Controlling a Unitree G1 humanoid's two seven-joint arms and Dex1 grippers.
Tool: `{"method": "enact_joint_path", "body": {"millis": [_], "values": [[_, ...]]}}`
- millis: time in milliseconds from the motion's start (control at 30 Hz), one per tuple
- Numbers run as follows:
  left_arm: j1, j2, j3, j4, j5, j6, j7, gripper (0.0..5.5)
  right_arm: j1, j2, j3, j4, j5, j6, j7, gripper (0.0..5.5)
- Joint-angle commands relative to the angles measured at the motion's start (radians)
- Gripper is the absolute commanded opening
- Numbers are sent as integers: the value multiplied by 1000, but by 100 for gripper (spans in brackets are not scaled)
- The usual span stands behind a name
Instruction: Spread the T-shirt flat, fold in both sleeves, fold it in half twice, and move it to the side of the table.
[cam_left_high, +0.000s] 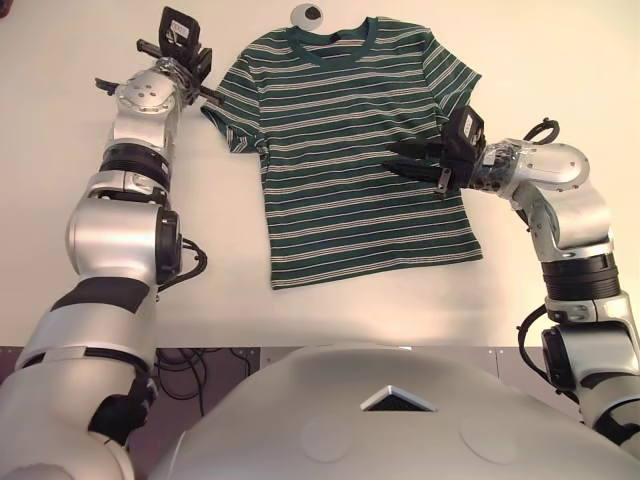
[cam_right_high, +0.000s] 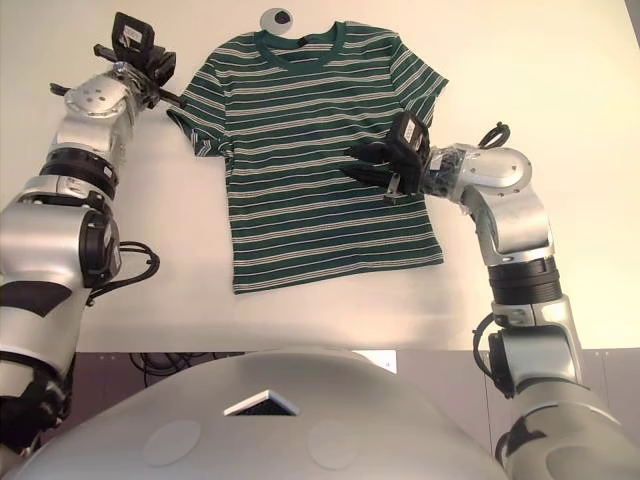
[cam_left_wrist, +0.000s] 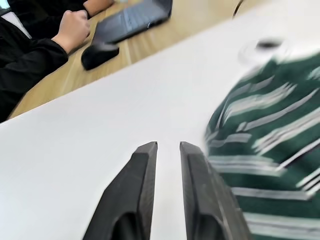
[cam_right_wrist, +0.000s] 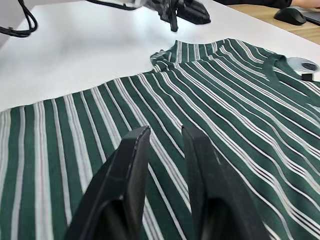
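The green T-shirt (cam_left_high: 350, 150) with white stripes lies front up on the white table (cam_left_high: 80, 60), collar at the far side. Its body is spread flat, while the sleeve (cam_left_high: 235, 125) on my left is bunched up. My left gripper (cam_left_high: 212, 98) hovers just off that sleeve's outer edge, its fingers close together and holding nothing (cam_left_wrist: 168, 146). My right gripper (cam_left_high: 388, 158) sits low over the shirt's right middle, pointing left, fingers close together and empty (cam_right_wrist: 165, 131). Across the striped cloth (cam_right_wrist: 225, 100), the left gripper (cam_right_wrist: 185, 12) appears farther off.
A small round white object (cam_left_high: 307, 15) with a dark spot lies by the collar. Bare table surrounds the shirt on both sides and in front. Beyond the table, a person's hand (cam_left_wrist: 75, 27), a laptop (cam_left_wrist: 135, 17) and a mouse (cam_left_wrist: 100, 54) rest on a wooden desk.
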Motion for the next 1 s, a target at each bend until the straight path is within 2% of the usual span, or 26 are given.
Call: {"method": "enact_joint_path", "body": {"millis": [33,133,233,400,467,633,833,1000], "values": [[50,31,91,-87,-62,27,-25,77,-61,74,-86,38,50,33,-115,117],[173,25,208,-254,-176,198,9,77,-135,143,-154,117,43,53,-280,117],[376,-46,294,-554,-292,403,89,77,-228,190,-193,270,-9,53,-443,117],[527,-188,347,-897,-440,622,192,77,-228,219,-200,292,-29,8,-514,117],[531,-213,348,-921,-449,641,208,77,-199,225,-185,268,-31,-2,-512,117],[532,-228,334,-908,-384,612,267,151,-153,222,-143,224,-49,-19,-502,117],[542,-232,335,-899,-328,551,308,248,-149,225,-151,223,-59,-22,-499,117],[467,-239,341,-708,-313,491,287,250,-153,226,-150,225,-64,-28,-496,117]]}}
